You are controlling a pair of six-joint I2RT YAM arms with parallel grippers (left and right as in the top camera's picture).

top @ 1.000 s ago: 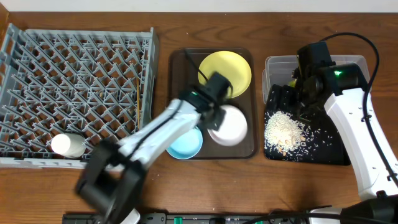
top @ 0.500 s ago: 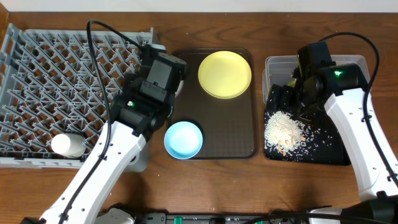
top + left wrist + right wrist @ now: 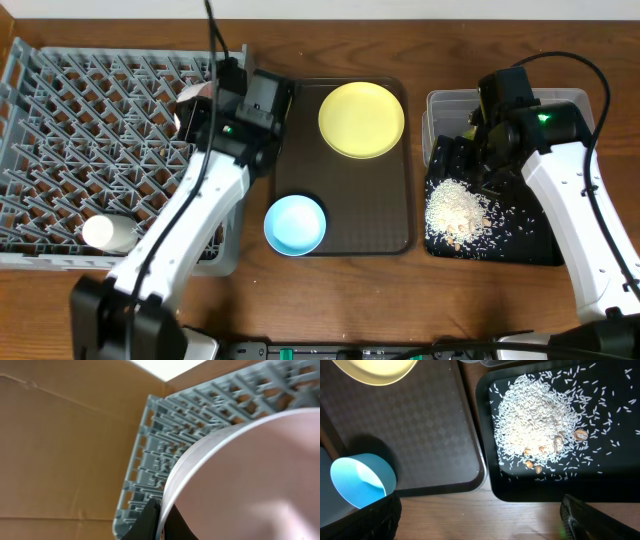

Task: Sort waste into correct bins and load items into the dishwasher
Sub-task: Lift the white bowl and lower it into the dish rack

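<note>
White cup (image 3: 105, 233): lies on its side in the near left part of the dish rack (image 3: 60, 110), long axis running left to right.
Light-blue bowl (image 3: 295, 224): sits mouth up in the near left corner of the dark-brown serving tray (image 3: 390, 210), apart from everything else.
Rice (image 3: 455, 208): a pale heap with a few brownish bits, on the left half of the black tray (image 3: 535, 250). Loose grains are scattered to its right.
My right gripper (image 3: 470, 165): hangs above the far left end of the black tray. My fingers (image 3: 367, 520) are spread wide, one at each near corner of the wrist view. They hold nothing and touch nothing.
My left gripper (image 3: 205, 108): sits over the far right edge of the dish rack, clamped on the rim of the white bowl (image 3: 260, 475). One dark finger (image 3: 148, 520) is pressed against the rim's edge.
White bowl attitude: from above only a narrow white crescent shows left of my wrist, so it looks tipped up on edge. I cannot tell which way its mouth faces.
Yellow plate (image 3: 361, 120): lies flat at the far end of the serving tray.
Clear tub (image 3: 565, 100): stands at the far right, just beyond the black tray. My right arm partly covers it.
</note>
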